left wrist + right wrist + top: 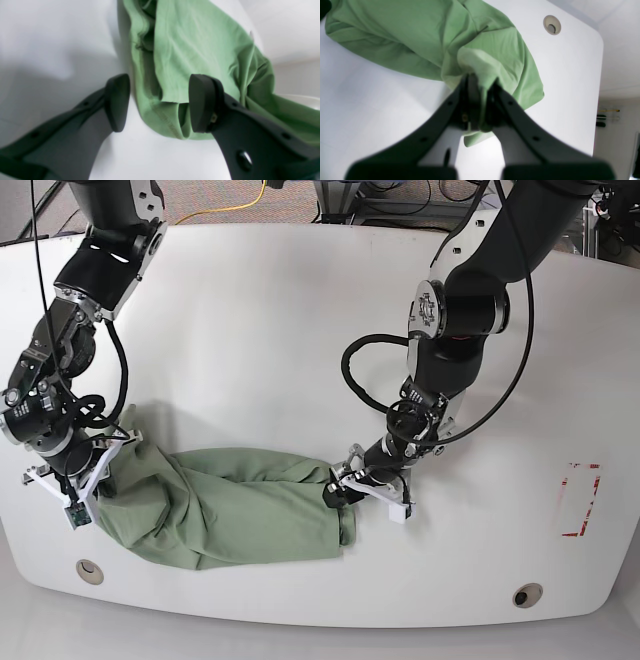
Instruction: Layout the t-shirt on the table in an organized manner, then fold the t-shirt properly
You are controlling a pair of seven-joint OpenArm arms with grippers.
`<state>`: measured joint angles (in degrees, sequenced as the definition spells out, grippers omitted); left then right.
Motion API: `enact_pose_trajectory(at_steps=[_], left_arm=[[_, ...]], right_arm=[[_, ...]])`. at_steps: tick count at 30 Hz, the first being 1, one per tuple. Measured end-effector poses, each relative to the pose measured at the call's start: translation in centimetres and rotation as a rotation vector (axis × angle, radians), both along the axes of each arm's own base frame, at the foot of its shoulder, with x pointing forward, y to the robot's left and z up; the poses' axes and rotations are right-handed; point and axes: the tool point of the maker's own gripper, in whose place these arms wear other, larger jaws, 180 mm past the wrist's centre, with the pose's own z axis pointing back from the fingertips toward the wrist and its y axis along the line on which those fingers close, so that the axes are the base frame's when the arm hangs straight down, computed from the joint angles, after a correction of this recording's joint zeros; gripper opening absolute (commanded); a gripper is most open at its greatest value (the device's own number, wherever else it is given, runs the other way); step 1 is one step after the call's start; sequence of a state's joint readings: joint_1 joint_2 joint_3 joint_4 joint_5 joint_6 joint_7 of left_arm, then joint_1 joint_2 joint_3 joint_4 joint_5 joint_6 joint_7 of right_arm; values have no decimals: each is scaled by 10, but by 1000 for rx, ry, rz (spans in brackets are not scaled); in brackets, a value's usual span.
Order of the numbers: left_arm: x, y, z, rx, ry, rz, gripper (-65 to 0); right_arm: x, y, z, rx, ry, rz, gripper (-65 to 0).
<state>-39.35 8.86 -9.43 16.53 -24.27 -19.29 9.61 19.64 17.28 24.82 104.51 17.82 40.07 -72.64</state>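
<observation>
Here the t-shirt (pixel 230 515) lies bunched lengthwise between both arms.
Right gripper (pixel 480 100) clamps one end; left gripper (pixel 158 102) gapes, straddling the opposite hem.

free room: bare table (pixel 300 310) beyond the t-shirt (pixel 240 515) | obstacles: both arms at the t-shirt's two ends

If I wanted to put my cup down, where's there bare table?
The table is bare across its far half, behind both arms, and between the shirt and the red tape. It's crowded along the near edge, where the shirt lies bunched between the two pincers.
</observation>
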Motion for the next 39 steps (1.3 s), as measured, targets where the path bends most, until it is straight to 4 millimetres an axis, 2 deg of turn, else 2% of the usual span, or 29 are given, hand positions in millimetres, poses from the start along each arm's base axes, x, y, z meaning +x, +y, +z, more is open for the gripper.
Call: enact_pose_trajectory(at_steps=[3,7,10,21,25,39], left_arm=[[0,0,0,-26,7,16,-344],[-1,0,-2,-27,18,17,-501],[-3,-1,-4,-12,26,1,-569],[-4,1,-5,-51,28,38,-587],[-7,-1,-7,-35,19,20,-650],[-19,-13,-9,-18,-10,-31,-650]], right_arm=[[0,1,-2,1,5,-7,-650],[0,5,-4,11,5,-3,-650],[0,5,-3,11,4,-2,-650],[1,6,-3,16,2,1,-650],[0,5,-3,13,4,-2,-650],[1,11,-6,29,5,3,-650]])
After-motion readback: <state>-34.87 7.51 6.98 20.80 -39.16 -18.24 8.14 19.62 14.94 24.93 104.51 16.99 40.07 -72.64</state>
